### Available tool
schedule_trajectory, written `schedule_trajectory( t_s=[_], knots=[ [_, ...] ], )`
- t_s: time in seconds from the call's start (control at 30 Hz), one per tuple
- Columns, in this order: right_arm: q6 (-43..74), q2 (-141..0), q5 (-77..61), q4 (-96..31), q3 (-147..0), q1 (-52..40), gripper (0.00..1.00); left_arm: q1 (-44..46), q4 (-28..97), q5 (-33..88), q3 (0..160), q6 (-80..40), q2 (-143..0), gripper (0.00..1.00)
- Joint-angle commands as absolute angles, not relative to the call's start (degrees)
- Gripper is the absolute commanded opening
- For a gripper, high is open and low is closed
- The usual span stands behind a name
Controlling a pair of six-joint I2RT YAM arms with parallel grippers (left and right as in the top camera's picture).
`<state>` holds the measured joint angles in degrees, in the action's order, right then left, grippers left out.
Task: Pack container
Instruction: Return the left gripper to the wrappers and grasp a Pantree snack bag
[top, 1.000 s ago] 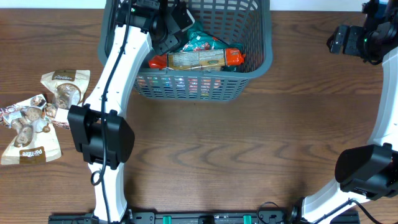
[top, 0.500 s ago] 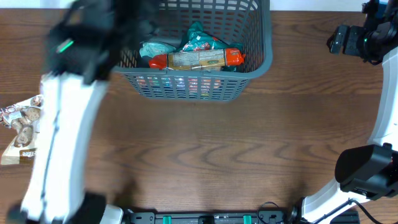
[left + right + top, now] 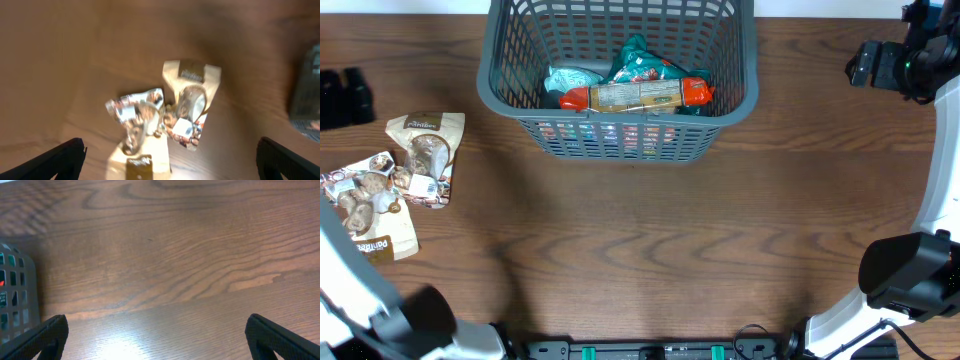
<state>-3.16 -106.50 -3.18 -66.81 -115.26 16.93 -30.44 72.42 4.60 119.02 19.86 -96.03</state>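
Brown wood-grain tabletop (image 3: 650,250) fills every view. The left claw (image 3: 172,160) hangs above it with its fingers spread wide and nothing between them. Its own camera is blurred. Directly below this claw lies a small heap of snack packs. A beige pouch with a brown top label (image 3: 425,150) is on the side toward the basket. A second beige pouch touches it on the outer side. This second pouch (image 3: 380,240) lies nearer the robot. Neither of them touches the claw.

To this claw's right, with only bare wood between, stands the large dark grey rectangular plastic basket (image 3: 751,60). It sits upright at the far middle of the table, between the two claws. Its sides are a slatted lattice under a flared rim, and colours show through the front wall.

Inside, a long packet with orange ends and a tan label (image 3: 635,95) lies across the top, parallel to the front wall. Teal packets (image 3: 645,62) are bunched behind it, and a pale blue-green packet (image 3: 570,78) lies at its left end.

The right claw (image 3: 162,337) hovers over bare wood with its fingers also spread and empty. From its camera a corner of the basket shows just beyond its left finger, apart from it.
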Motion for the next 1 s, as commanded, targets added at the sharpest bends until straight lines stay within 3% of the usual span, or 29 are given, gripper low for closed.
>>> schedule_trajectory(
  t_s=[0.0,0.4,0.63,0.97],
  knots=[
    [-3.5,-107.1,-3.2,-66.8,-114.9,16.8,0.99,-34.8,71.2,12.4,115.0,20.4,-102.2,0.99],
    [-3.5,-107.1,-3.2,-66.8,-114.9,16.8,0.99,-29.2,61.5,8.6,110.6,26.2,-119.9,0.99],
    [-3.4,-107.1,-3.2,-66.8,-114.9,16.8,0.99,-25.8,59.8,7.2,110.6,35.0,-125.9,0.99],
    [-3.4,-107.1,-2.8,-66.4,-114.9,16.8,0.99,-25.6,59.6,3.4,110.6,35.6,-130.4,0.99]
  ],
)
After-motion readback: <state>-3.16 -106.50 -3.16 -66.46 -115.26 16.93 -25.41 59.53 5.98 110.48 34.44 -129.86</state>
